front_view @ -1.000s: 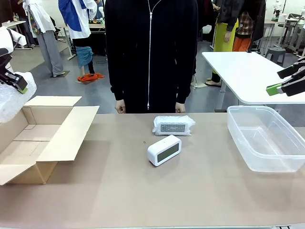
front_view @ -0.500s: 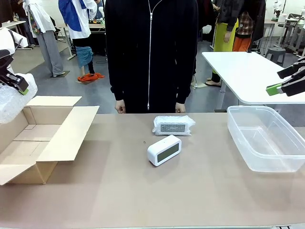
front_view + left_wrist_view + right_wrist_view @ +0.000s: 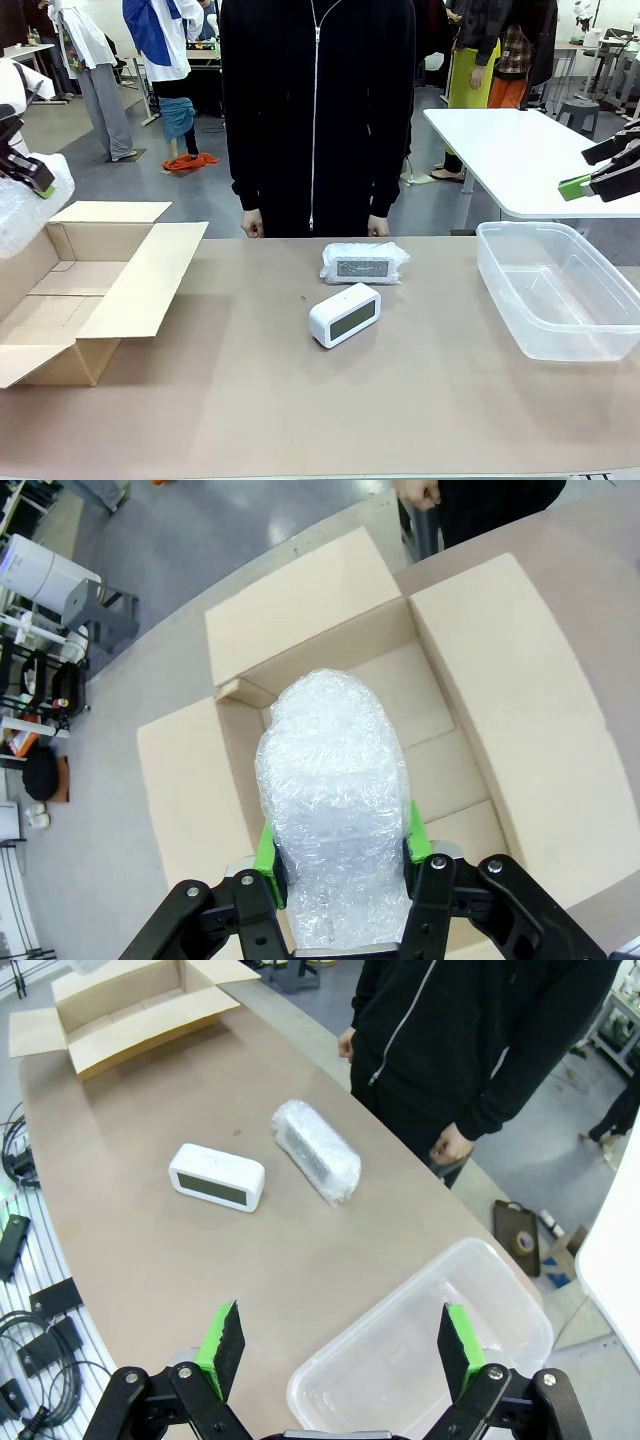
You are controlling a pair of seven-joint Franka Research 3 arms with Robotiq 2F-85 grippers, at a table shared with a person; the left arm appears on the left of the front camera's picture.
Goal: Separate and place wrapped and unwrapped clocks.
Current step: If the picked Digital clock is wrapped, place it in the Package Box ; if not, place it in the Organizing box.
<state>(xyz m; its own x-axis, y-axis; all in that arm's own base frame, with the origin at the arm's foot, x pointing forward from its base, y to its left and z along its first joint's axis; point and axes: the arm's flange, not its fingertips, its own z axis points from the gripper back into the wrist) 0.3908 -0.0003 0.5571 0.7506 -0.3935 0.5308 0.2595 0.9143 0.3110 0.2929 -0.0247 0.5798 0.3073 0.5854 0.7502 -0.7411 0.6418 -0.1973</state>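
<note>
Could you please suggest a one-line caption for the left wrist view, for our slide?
Left gripper holds a bubble-wrapped clock above the open cardboard box, ready to drop it in.

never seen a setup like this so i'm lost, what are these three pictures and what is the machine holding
This is a robot with two white arms at a brown table, facing a person in a black jacket. The front view looks across the table from the robot's side. The other two pictures come from a camera on each wrist, looking out along the arm's end. The left gripper is shut on a small clock swathed in clear bubble wrap, holding it over an open cardboard box. The right gripper is open and empty, near a clear plastic tub. On the table lie a second bubble-wrapped clock and a bare glossy white clock with a grey screen.
</note>
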